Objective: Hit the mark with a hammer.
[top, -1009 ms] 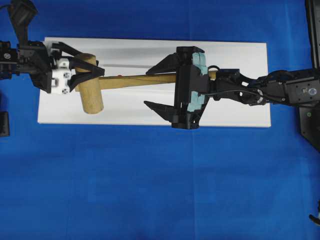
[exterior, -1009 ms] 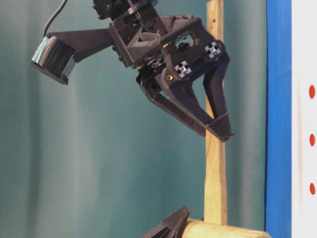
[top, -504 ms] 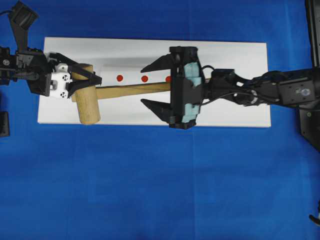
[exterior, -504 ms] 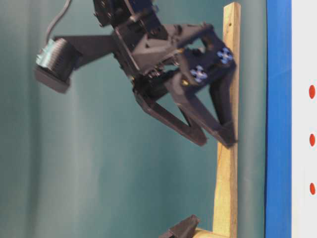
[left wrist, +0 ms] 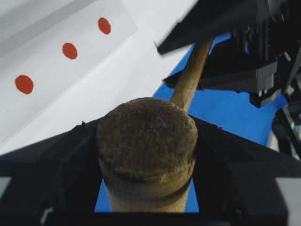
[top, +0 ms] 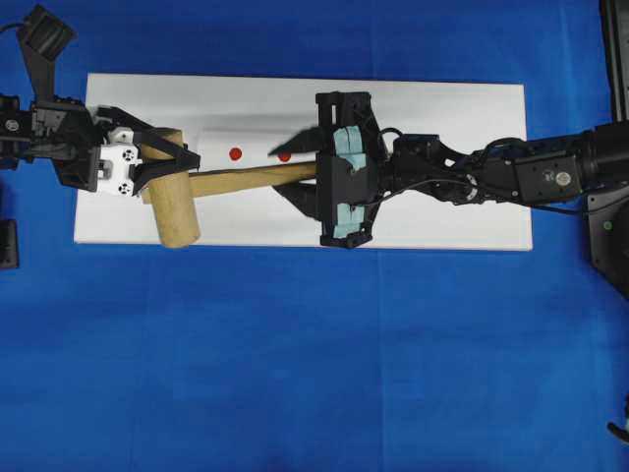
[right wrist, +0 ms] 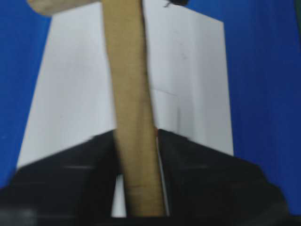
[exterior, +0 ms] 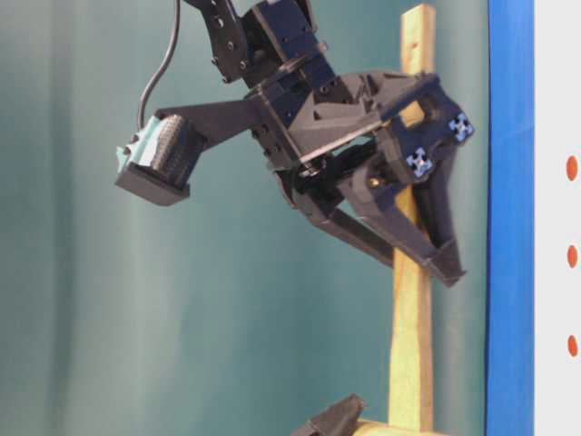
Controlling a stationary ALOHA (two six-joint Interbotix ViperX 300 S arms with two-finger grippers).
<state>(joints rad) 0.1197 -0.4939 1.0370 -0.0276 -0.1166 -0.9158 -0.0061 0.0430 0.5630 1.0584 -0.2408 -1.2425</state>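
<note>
Overhead, one hammer (top: 197, 187) lies across the white board (top: 472, 118); left gripper (top: 157, 162) clamps its head, right gripper (top: 295, 172) hides some red dots (top: 235, 153). Left wrist: three dots. Right wrist: jaws pinch the handle.

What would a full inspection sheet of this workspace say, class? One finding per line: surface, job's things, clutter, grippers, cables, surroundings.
Surface: blue cloth under a white board.
Job's things: wooden hammer above the board; red marks in a row on the board.
Clutter: nothing seen.
Grippers: left gripper clamps the hammer's head; right gripper has its jaws against the handle on both sides.
Cables: a black cable runs up from the right arm's wrist.
Surroundings: teal backdrop in the table-level view.
</note>
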